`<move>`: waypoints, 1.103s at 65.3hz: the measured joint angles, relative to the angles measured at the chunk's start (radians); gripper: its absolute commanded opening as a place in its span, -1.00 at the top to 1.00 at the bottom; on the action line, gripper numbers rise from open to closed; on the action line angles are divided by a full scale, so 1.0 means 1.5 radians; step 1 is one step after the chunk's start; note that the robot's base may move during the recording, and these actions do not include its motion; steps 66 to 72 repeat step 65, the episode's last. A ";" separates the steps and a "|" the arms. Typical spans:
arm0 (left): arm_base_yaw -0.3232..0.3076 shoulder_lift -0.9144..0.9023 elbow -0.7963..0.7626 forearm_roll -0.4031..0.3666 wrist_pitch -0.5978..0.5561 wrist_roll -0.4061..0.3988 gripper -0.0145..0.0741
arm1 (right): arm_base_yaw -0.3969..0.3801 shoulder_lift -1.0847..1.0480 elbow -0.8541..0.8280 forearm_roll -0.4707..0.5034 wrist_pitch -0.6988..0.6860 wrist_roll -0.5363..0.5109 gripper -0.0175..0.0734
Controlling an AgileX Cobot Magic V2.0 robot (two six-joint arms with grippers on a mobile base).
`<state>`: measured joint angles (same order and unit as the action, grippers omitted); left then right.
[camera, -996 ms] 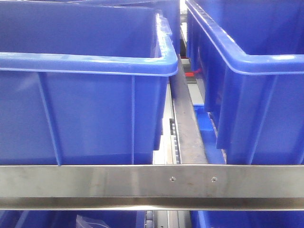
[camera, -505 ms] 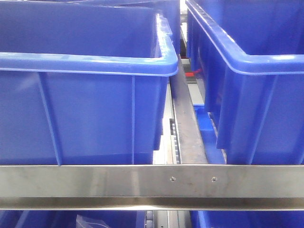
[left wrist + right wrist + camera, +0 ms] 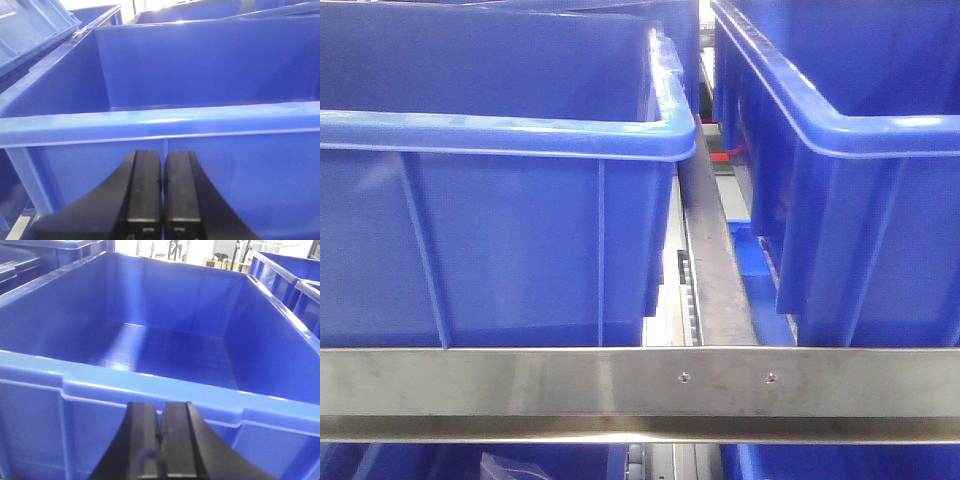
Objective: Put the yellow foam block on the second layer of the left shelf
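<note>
No labels or writing readable anywhere. Front view shows two big blue bins (image 3: pixel 500 200) (image 3: pixel 860 180) behind a steel shelf rail (image 3: pixel 640 385). Left gripper (image 3: pixel 162 175) and right gripper (image 3: pixel 161 425) are both pinched closed, empty, low in frame. Yellow foam block isn't visible.

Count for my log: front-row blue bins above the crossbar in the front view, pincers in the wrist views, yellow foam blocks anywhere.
Blue bins: 2
Pincers: 2 (left pincer, right pincer)
Yellow foam blocks: 0 in view
Total: 4

steel shelf rail (image 3: pixel 520 385) | left blue bin (image 3: pixel 500 250) | right blue bin (image 3: pixel 870 220)
</note>
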<state>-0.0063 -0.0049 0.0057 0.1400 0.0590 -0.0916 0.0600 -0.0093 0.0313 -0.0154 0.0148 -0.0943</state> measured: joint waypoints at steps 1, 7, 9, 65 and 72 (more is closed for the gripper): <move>0.000 0.000 0.000 0.000 0.000 0.000 0.36 | 0.000 0.000 0.000 0.000 0.000 0.000 0.50; 0.000 0.000 0.000 0.000 0.000 0.000 0.36 | 0.000 0.000 0.000 0.000 0.000 0.000 0.50; 0.000 0.000 0.000 0.000 0.000 0.000 0.36 | 0.000 0.000 0.000 0.000 0.000 0.000 0.50; 0.000 0.000 0.000 0.000 0.000 0.000 0.36 | 0.000 0.000 0.000 0.002 0.000 0.000 0.50; 0.000 0.000 0.000 0.000 0.000 0.000 0.36 | 0.000 0.000 0.000 0.002 0.000 0.000 0.50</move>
